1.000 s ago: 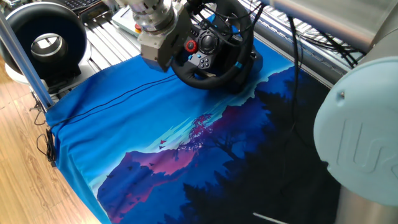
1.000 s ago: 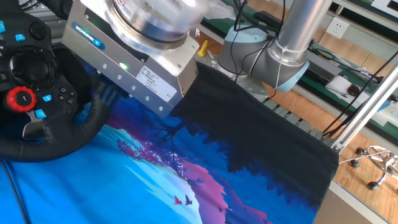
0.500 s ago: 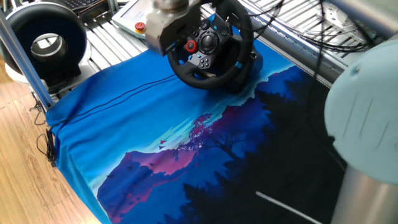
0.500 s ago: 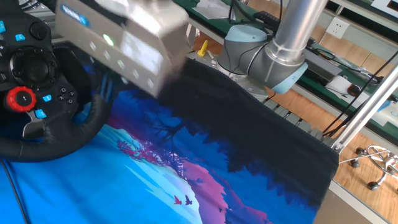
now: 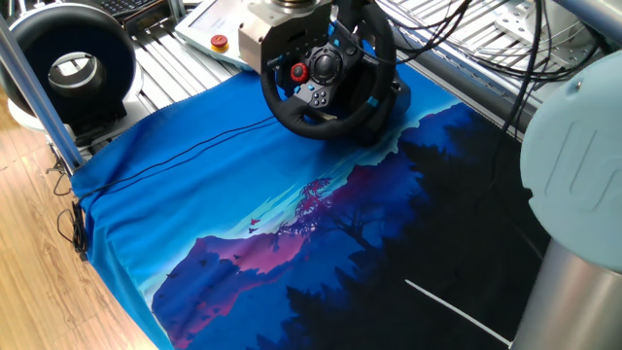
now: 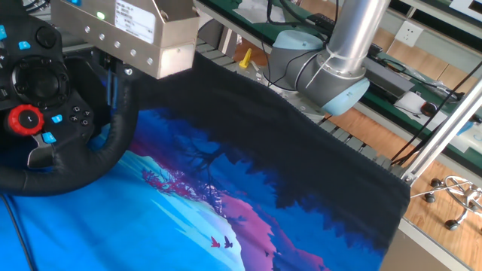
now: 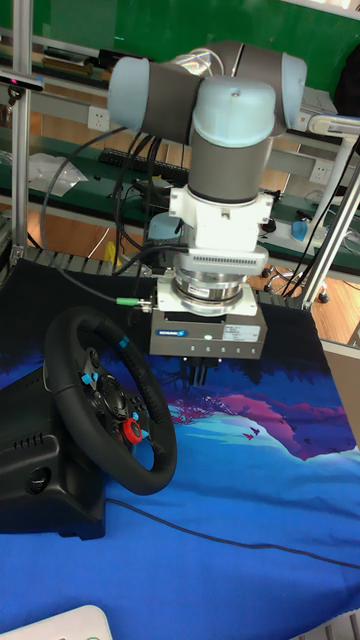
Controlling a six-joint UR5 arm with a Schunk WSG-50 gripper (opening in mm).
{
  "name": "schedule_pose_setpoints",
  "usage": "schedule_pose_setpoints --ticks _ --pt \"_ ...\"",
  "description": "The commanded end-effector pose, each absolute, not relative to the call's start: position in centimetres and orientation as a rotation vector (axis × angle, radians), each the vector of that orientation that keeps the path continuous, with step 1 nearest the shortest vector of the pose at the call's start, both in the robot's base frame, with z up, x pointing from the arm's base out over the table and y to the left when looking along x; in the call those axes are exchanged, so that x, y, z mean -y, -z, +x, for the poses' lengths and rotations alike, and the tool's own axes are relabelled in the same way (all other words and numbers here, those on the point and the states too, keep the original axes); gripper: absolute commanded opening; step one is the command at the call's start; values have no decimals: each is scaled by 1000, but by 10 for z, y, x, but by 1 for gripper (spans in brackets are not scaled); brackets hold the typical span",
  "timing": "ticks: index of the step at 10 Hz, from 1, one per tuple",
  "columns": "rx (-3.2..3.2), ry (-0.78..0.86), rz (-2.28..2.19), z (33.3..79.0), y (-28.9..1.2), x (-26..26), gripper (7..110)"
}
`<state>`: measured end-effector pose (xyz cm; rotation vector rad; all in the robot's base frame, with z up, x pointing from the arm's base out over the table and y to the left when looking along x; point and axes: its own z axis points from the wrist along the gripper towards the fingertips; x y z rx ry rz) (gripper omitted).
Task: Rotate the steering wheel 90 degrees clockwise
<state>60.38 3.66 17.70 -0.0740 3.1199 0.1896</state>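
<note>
Left of centre in the tall view: steering wheel [image 7: 112,412] tilted on its base on the blue-draped worktop [image 7: 230,520], rim facing right; gripper [image 7: 198,374] just beside its upper right rim, apart, jaws apparently close together, nothing held.

The table [image 5: 170,73] has a ribbed aluminium top, bare only along its far edge. Nearly all of it is covered by a large printed cloth [image 5: 292,224], [image 6: 248,196], [image 7: 250,470] showing blue, purple and black mountain and forest shapes. The steering wheel [image 5: 330,73], [image 6: 53,113], [image 7: 110,410] stands on the cloth on its black base. Beside the steering wheel, off the cloth on the bare metal, lies a pale flat box with a red button [image 5: 220,41]. Further along that edge from the steering wheel sits a black ring-shaped device [image 5: 68,63].
</note>
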Motion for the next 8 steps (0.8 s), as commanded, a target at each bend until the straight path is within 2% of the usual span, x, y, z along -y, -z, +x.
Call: schedule_pose_setpoints --ticks 1,8 --pt "-3107 -223 -92 604 -178 -32 7" --pt "-3154 -134 -167 593 -178 -18 7"
